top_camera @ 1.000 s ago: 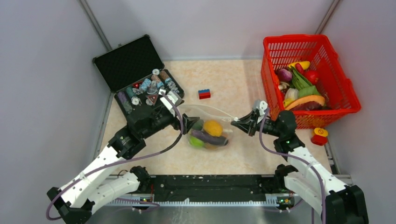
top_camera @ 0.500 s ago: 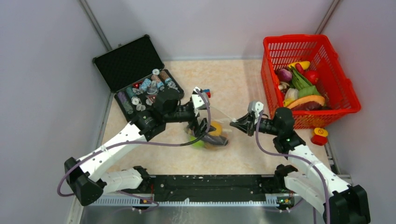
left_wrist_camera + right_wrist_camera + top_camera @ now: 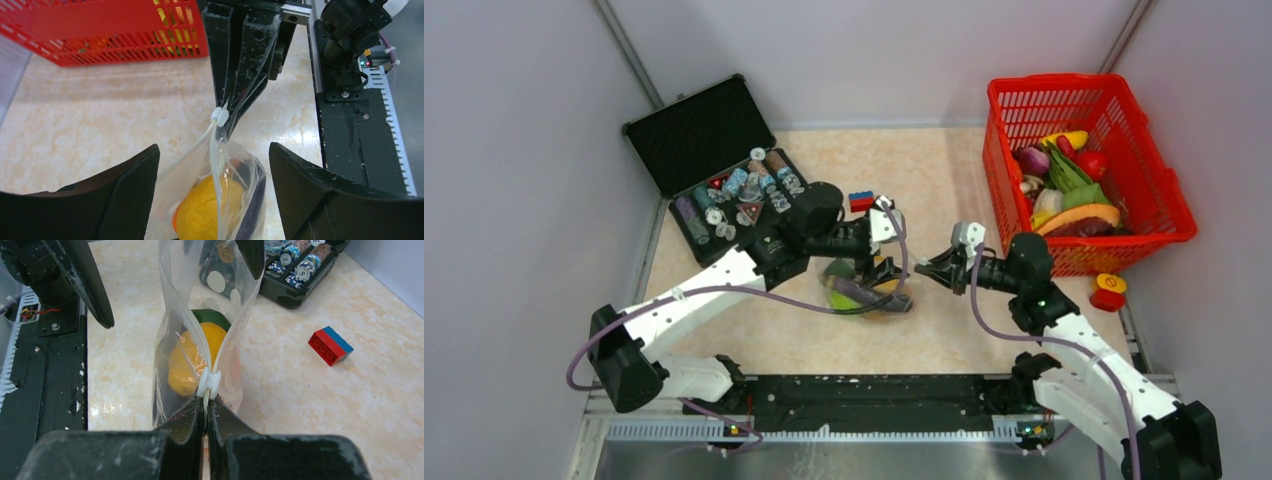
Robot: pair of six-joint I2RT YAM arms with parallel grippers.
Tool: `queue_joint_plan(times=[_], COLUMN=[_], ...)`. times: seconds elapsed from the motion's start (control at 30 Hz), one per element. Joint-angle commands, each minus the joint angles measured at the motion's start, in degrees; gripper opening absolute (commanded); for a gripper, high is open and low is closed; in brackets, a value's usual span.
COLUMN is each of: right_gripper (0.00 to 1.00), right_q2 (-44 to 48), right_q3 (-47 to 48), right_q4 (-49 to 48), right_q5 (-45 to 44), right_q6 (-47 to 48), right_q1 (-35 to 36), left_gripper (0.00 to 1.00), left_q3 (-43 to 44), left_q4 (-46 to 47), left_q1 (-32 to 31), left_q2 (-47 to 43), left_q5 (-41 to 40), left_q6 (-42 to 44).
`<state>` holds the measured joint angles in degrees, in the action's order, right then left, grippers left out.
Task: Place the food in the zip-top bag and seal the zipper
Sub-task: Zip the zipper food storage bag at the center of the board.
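Since the earlier frame the left arm had swung from the left flank of the zip-top bag point(image 3: 864, 290) to a spot above it. The bag lay on the surface point(image 3: 924, 170) between the two arms, with an orange piece point(image 3: 192, 360), a purple eggplant point(image 3: 859, 293) and a green fruit point(image 3: 839, 272) inside. Its zipper point(image 3: 208, 384) gaped apart along the top and met only at the right-hand end. The right end effector point(image 3: 206, 407) had that end of the bag pinched between pressed-together fingers. The left end effector point(image 3: 214, 147) hung over the open mouth with jaws spread wide, one on each side of the plastic, gripping nothing. Farther out sat a red-and-blue brick point(image 3: 861, 201), a black case point(image 3: 714, 140) at the left and a red basket point(image 3: 1089, 100) at the right.
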<state>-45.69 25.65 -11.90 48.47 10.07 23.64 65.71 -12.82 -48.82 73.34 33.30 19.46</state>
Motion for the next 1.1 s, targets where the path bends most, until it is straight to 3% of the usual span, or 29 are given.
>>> queue_joint_plan(times=[0.0,0.17,0.67,0.8,1.07], right_gripper=[0.00,0.00,0.00,0.00,0.00], right_q2=[1.55,2.28,3.84,4.03,4.30], right_q3=[3.25,3.63,3.76,3.75,3.69], right_q4=[0.16,1.15,3.11,3.09,3.52], right_q5=[-1.34,-1.36,-1.24,-1.51,-2.71], right_q6=[1.76,1.79,3.11,3.42,4.04], right_q1=[0.71,0.80,1.29,1.51,1.71], left_gripper=[0.77,0.54,0.48,0.36,0.27], left_q3=[4.24,7.85,11.40,13.05,17.98], left_q4=[2.91,-0.22,-4.16,-4.71,-15.33], left_q1=[-2.24,-3.50,-4.36,-4.40,-4.44], left_q2=[2.62,6.73,12.46,13.60,16.69], left_q5=[-0.11,0.43,4.90,5.16,6.23], left_q6=[4.54,5.35,5.82,4.64,7.34])
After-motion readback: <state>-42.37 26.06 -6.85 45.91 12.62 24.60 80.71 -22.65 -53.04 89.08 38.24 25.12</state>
